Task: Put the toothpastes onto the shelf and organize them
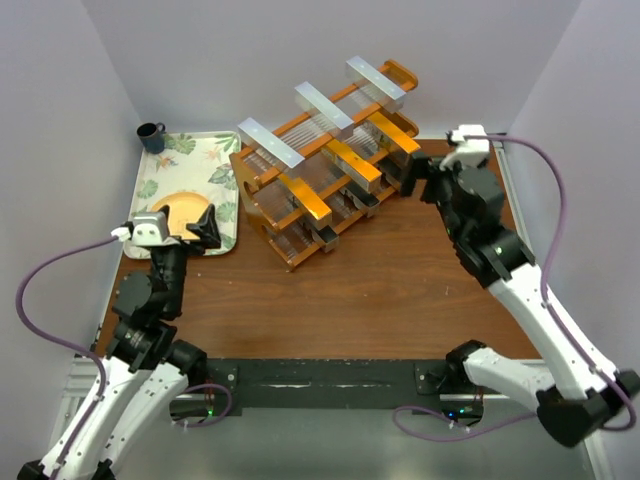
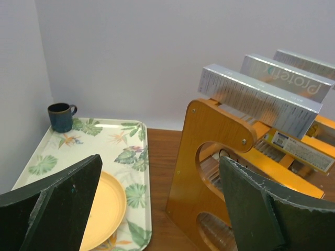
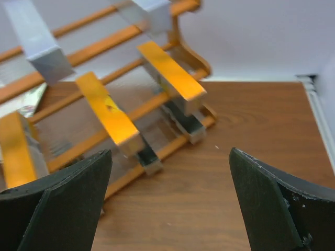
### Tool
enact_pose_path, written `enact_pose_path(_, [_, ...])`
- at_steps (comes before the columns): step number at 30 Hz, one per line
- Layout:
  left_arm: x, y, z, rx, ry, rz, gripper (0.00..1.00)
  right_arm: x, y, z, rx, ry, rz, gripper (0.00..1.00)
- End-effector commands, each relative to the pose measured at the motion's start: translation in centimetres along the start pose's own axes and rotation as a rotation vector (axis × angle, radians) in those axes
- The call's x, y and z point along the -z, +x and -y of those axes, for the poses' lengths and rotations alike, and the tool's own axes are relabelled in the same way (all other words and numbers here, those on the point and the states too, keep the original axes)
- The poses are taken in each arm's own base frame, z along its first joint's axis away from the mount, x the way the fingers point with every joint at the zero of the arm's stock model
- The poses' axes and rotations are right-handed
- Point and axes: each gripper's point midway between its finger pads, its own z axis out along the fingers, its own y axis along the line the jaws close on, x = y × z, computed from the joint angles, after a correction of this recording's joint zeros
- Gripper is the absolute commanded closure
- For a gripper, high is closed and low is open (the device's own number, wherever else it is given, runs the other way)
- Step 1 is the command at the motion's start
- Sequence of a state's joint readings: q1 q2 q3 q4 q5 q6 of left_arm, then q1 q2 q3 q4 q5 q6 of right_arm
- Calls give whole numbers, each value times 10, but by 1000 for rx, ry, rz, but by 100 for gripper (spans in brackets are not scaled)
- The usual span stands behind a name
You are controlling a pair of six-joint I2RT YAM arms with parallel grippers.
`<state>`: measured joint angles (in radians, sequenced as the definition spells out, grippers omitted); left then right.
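Across the upper middle of the overhead frame, the shelf holds the toothpastes in three tiered rows. My left gripper, left of centre, and my right gripper, beside the shelf's right end, both gape wide, empty.

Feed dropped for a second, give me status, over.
Left gripper, right gripper: jaws open, empty. Toothpastes racked on all three tiers of the shelf. Tray left of shelf, not in the way.
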<state>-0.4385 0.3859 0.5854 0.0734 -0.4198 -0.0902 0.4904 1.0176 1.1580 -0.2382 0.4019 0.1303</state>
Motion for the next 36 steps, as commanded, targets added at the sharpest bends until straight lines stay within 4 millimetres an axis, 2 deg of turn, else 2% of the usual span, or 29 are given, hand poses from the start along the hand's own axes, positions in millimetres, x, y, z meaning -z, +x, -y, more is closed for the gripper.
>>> enact_pose_path(1, [20,-16,-23,1,-85,-15,0,51,2,52,-81,160,87,2])
enact_pose_path(3, [33,-22,-34,0,-114,-1,0,72,13,71,-98,218,95,2])
enact_pose_path(4, [38,-25,-37,-3,-116,9,0,77,30,80,-89,245,76,2])
enact_pose_path(5, [48,-33,-41,4,-115,43,0,98,29,91,-105,258,111,2])
enact_pose_path(7, [57,-40,-48,30,-133,79,0,122,39,112,-107,313,147,2])
enact_pose_path(9, [69,-47,-52,16,-123,121,0,135,51,124,-83,346,145,2])
enact_pose_path(11, [77,-48,-57,14,-130,137,0,155,52,134,-75,351,179,2])
enact_pose_path(14, [84,-48,-62,29,-142,157,0,174,56,145,-53,359,212,2])
enact_pose_path(20, [85,-27,-67,67,-168,148,0,184,68,156,-50,385,248,2])
enact_pose_path(25, [77,-2,-60,91,-154,114,0,179,74,152,-68,373,251,2])
enact_pose_path(36, [79,-1,-69,109,-204,132,0,178,78,153,-65,378,241,2])
